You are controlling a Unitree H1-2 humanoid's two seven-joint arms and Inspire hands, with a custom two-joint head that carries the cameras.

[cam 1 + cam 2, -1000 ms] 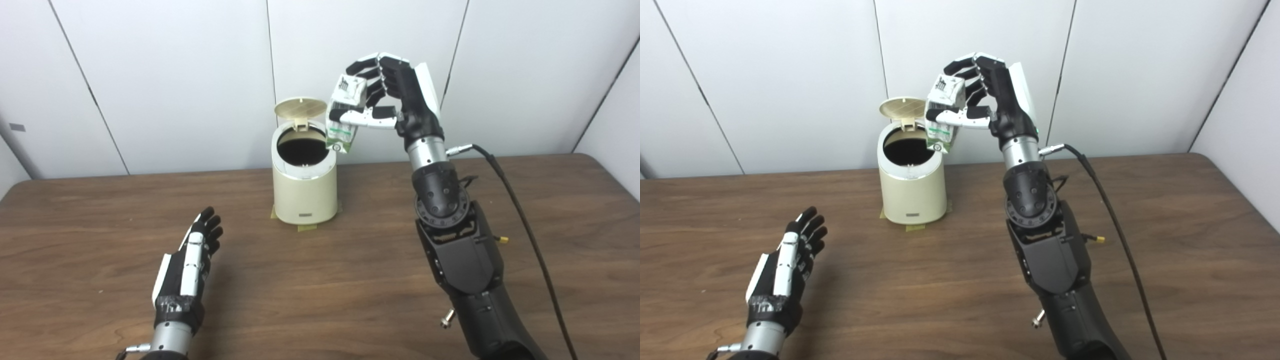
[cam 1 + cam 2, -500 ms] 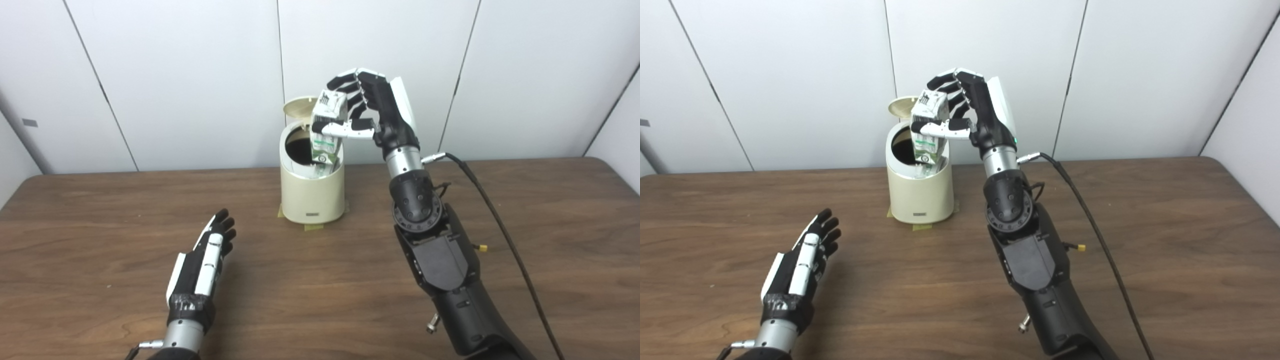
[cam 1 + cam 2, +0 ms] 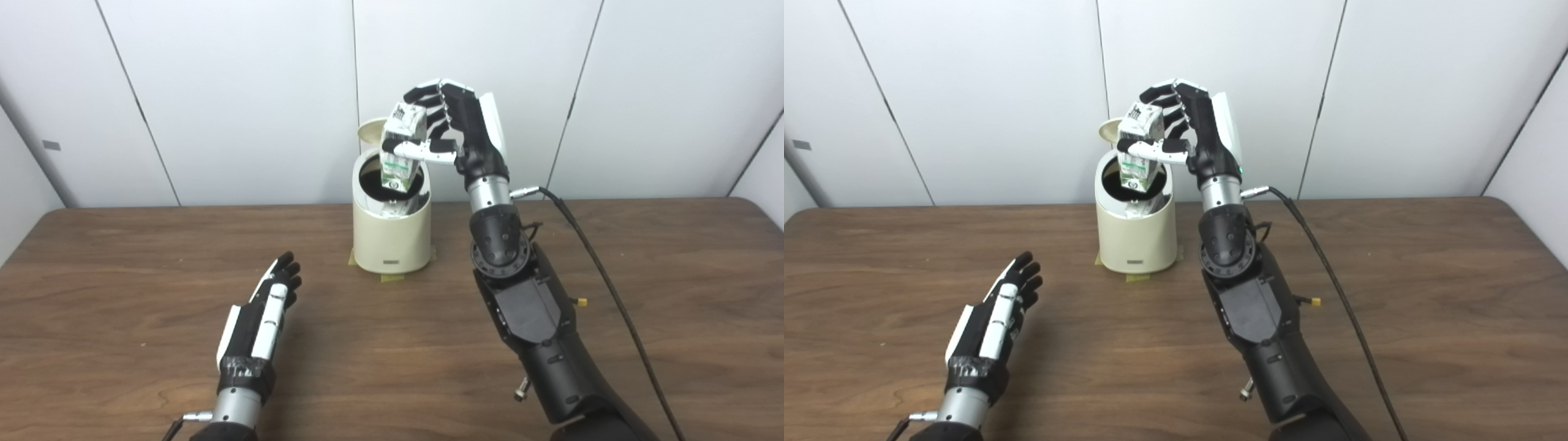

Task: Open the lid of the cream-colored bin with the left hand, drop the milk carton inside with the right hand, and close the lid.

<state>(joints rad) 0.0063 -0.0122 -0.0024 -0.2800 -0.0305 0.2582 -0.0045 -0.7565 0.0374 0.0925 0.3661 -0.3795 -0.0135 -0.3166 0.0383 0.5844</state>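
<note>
The cream-colored bin stands at the back middle of the table with its round lid tipped up behind the dark opening. My right hand is shut on the white and green milk carton, holding it upright directly over the bin's mouth, its bottom corner just at the rim. The carton partly hides the lid. Low at the front left, my left hand rests above the table, open, fingers straight and holding nothing.
The brown wooden table spreads wide on both sides of the bin. Yellow tape strips mark the bin's base. A black cable trails from my right wrist across the table. White wall panels close off the back.
My right hand has carried the carton leftward from beside the bin's rim to over the opening. The camera shifted, so the whole scene slid right. The left hand stayed put.
</note>
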